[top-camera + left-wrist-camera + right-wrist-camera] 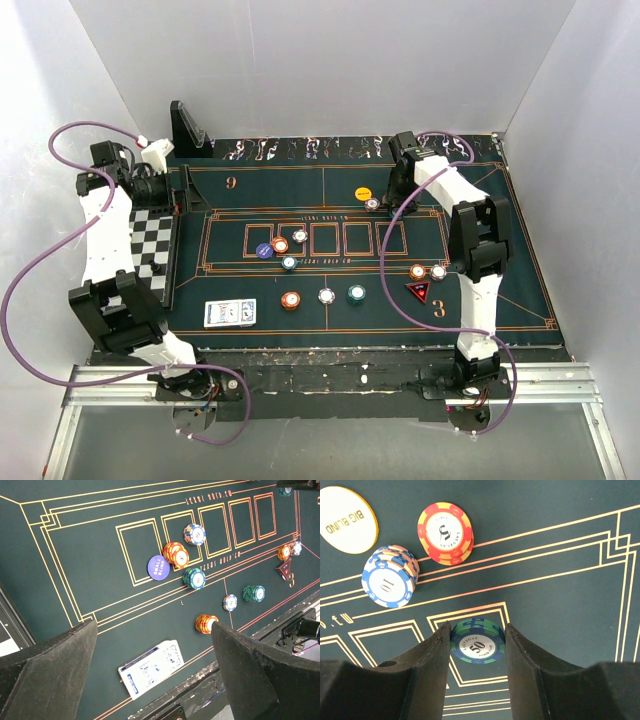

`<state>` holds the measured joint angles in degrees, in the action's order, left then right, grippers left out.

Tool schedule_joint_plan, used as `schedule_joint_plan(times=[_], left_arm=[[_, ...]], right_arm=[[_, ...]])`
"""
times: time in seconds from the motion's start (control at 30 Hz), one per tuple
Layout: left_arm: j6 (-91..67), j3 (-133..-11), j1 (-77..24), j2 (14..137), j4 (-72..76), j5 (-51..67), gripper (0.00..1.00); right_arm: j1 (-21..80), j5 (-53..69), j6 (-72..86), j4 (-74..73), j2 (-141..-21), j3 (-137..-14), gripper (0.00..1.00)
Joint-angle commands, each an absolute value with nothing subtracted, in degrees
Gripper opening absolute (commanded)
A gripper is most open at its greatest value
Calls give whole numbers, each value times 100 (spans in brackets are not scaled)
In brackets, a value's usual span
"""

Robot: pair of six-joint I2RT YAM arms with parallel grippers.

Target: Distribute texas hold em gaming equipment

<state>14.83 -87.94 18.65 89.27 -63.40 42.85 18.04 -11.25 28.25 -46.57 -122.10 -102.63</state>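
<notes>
Top external view: the right arm [470, 240] rises from its base, elbow high, forearm reaching far and wrist bent down. That wrist covers the right gripper [389, 198], so its jaws cannot be made out from above. It hangs at the far right end of the row of card boxes [327, 240]. Just beyond that end lie a yellow disc [363, 193] and a pale stack [372, 204]. The left gripper [158, 188] is a dark shape well left of the row, by the chequered board [150, 245], and its opening is unreadable here. The playing cards [230, 313] lie nearer than the row's left end, and the red triangular marker [420, 292] nearer than its right end.

Left wrist view: the left gripper's two fingers [55, 660] are cut off by the bottom edge. They stand wide apart with nothing between them, raised above the mat [75, 555]. The cards' print is too small to read. A blue disc [159, 566] lettered SMALL BLIND touches an orange stack [175, 554] on the row's near line.

Right wrist view: the jaws grip a stack of green chips, the top one marked 50, a pad against each side, over the middle of the row's end box. Whether it rests on the mat or hangs clear I cannot tell. Beyond the row sit the pale stack marked 10 and a red-and-yellow stack [445, 532] marked 5. The yellow disc, lettered BIG BLIND, is cut off at the frame edge.
</notes>
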Motion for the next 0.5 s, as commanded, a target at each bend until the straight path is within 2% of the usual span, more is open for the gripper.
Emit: schedule_joint_plan(times=[0.0, 0.1, 0.23, 0.33, 0.47], left_arm=[[1556, -8974, 1898, 8938, -6337, 4333, 98], [1538, -8956, 1898, 8956, -6319, 4359, 98], [1538, -9035, 1898, 9009, -6346, 4324, 98], [1529, -9062, 1898, 9009, -6337, 4316, 98], [1547, -9009, 1890, 9018, -6346, 4333, 98]], right_arm=[[1828, -1099, 2795, -4658, -12375, -10617, 19], [1802, -1064, 2821, -4658, -12515, -10731, 20], [1775, -1028, 2865, -4685, -12674, -10846, 27], [1767, -1011, 2865, -4693, -12744, -10907, 37], [1767, -1072, 2848, -4737, -12753, -10969, 60]])
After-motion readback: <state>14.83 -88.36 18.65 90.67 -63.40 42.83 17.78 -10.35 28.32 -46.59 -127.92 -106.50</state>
